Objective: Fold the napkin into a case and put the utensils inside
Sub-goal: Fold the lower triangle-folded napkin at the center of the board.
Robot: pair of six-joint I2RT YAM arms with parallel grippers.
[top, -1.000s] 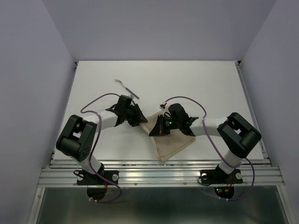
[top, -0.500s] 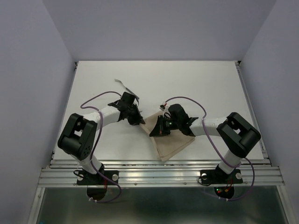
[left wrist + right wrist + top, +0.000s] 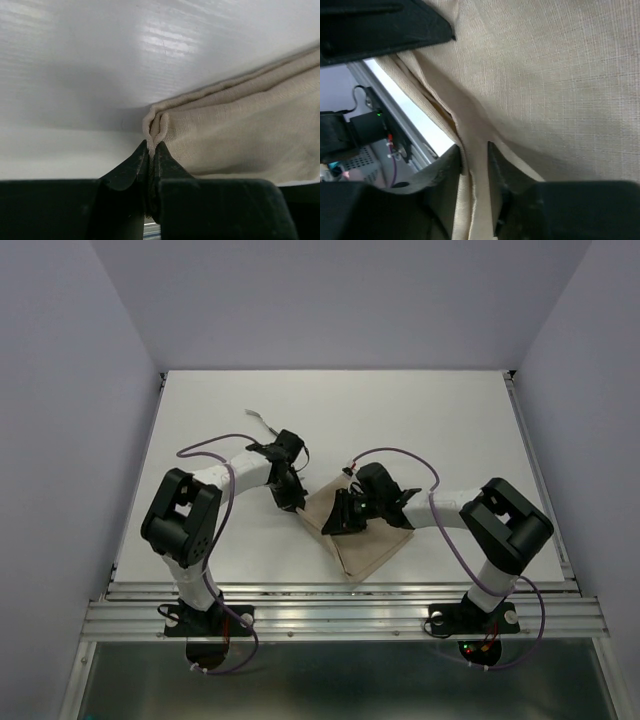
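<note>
Left hand (image 3: 151, 146) newly pinched onto napkin (image 3: 240, 130) corner; right hand (image 3: 474, 156) loosened, parted astride fold; utensils (image 3: 262, 419) beyond.

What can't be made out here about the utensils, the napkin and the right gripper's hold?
1. Utensils: top view, only a thin silvery end shows past the left arm; kind and number too small to tell.
2. Napkin: every view, its own folded layers hide any pocket inside.
3. Right gripper: right wrist view, cloth fills the gap between its fingers; the hold is loose, but whether the fingers still touch the cloth is unclear.

1 overhead, 2 wrist close-ups: napkin (image 3: 365, 550)
</note>
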